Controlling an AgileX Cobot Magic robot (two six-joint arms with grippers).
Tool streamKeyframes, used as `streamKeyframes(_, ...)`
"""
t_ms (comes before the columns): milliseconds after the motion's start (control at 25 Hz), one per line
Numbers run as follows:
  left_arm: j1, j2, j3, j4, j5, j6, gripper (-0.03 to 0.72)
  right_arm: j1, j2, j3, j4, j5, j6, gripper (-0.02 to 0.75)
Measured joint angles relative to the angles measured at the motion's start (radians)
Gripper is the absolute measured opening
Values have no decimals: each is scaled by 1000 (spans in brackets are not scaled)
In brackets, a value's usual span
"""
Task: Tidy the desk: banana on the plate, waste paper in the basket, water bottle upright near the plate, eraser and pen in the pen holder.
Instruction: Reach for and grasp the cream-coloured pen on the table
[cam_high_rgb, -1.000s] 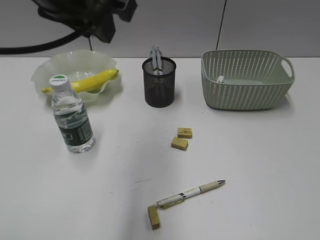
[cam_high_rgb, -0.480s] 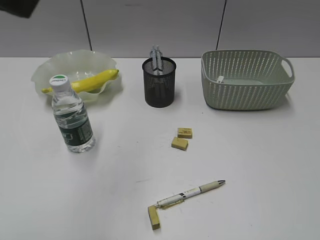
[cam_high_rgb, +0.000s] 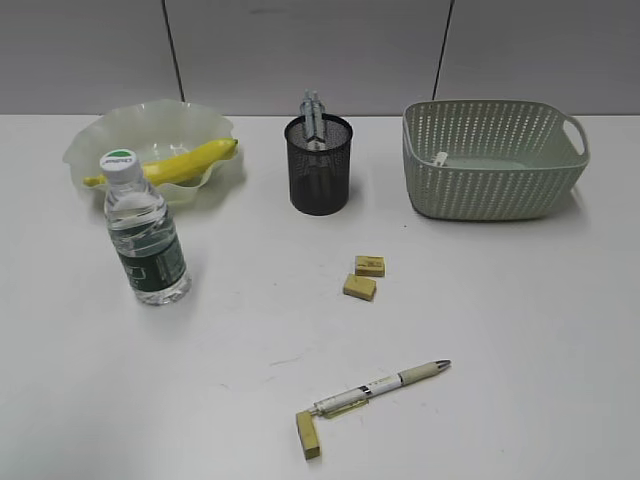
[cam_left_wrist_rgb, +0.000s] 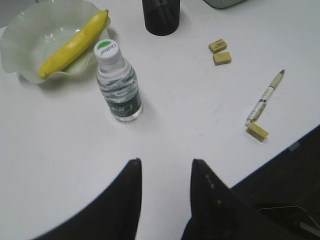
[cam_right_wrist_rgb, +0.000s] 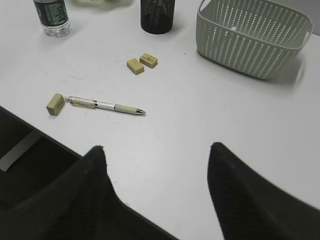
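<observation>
The white counter (cam_high_rgb: 520, 330) carries everything. At its back right stands the sage-green perforated basket (cam_high_rgb: 495, 160), a scrap of white paper (cam_high_rgb: 440, 158) showing inside. At back left the ruffled pale-green plate (cam_high_rgb: 120, 135) holds the banana (cam_high_rgb: 170, 163). In front of it the water bottle (cam_high_rgb: 145, 235) stands upright; its dark-green label and the small print on its cap are too small to read. The black mesh pen holder (cam_high_rgb: 319, 165) sits mid-back with pens inside. A pen (cam_high_rgb: 380, 387) lies near the front edge, one eraser (cam_high_rgb: 308, 435) at its end, two more erasers (cam_high_rgb: 364, 278) between it and the holder. The left gripper (cam_left_wrist_rgb: 165, 172) hangs empty, jaws partly apart; the right gripper (cam_right_wrist_rgb: 157, 160) is empty, jaws wide.
</observation>
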Motion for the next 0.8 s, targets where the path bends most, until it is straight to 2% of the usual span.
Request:
streamKeyframes(200, -1, -266, 151, -44, -6, 0, 251, 0, 0, 0, 0, 0, 0, 503)
streamKeyframes(400, -1, -457, 242, -46, -1, 0, 251, 0, 0, 0, 0, 0, 0, 496)
streamKeyframes(800, -1, -533, 264, -73, 9, 25, 251, 0, 0, 0, 0, 0, 0, 496)
